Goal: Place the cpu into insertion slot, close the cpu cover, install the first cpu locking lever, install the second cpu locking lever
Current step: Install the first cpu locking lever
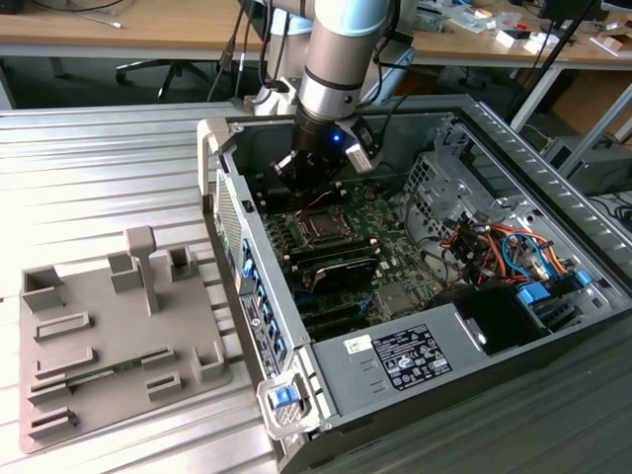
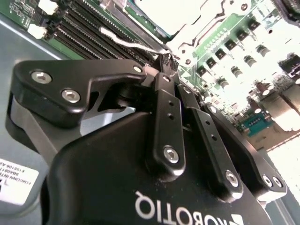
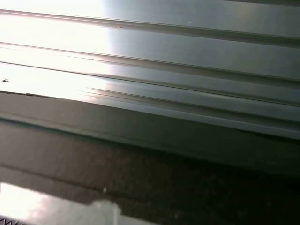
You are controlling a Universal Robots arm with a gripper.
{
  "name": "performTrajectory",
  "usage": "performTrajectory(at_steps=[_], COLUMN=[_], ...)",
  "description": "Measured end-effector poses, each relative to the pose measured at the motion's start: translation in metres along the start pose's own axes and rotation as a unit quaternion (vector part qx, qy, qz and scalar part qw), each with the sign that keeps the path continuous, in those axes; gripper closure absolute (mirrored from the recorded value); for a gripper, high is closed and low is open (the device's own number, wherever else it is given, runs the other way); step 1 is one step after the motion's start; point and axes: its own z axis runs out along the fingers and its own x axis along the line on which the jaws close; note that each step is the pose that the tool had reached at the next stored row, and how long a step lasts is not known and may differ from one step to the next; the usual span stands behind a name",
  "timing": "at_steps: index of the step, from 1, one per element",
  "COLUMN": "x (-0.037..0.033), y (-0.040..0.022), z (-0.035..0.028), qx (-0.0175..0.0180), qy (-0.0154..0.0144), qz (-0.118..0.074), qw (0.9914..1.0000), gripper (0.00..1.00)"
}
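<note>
Jaws look pressed together at the tips in the second wrist view, where the gripper (image 2: 161,70) narrows to a point just above the board. Whether anything thin is pinched between them I cannot tell.

In the exterior view the gripper (image 1: 311,170) hangs inside the open computer case (image 1: 229,202), with the socket just beside it at about 6 o'clock. The cpu cover (image 1: 305,223) appears to lie flat over the socket, so the chip is probably already seated. The cpu itself cannot be made out: the socket's middle is dark in the exterior view and washed out in the second wrist view.

A thin pale locking lever (image 2: 125,41) runs from about 10 o'clock toward the fingertips in the second wrist view, alongside the memory slots (image 2: 84,33). The cpu cover (image 2: 201,29) lies at about 1 o'clock from the tips. My judgement is that the work stands at a lever step.

To do it well:
- Bear on the lever near its free end, not on the cover frame.
- Push down first and then sideways, so the bar tucks under its retaining hook.
- Keep the tips off the memory slots and the small parts of the motherboard (image 1: 395,252).
- Go slowly, since a springy lever could slip off closed tips and snap back up.
</note>
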Motion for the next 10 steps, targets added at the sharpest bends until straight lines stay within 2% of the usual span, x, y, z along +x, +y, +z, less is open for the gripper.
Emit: performTrajectory(at_steps=[2,10], x=[0.0003,0.0000], y=[-0.0013,-0.0039], z=[-0.0028,-0.0024], qx=[-0.0001,-0.0005], qy=[0.0000,0.0006], qz=[0.001,0.026], qw=[1.00000,0.99966], gripper=[0.89,0.89])
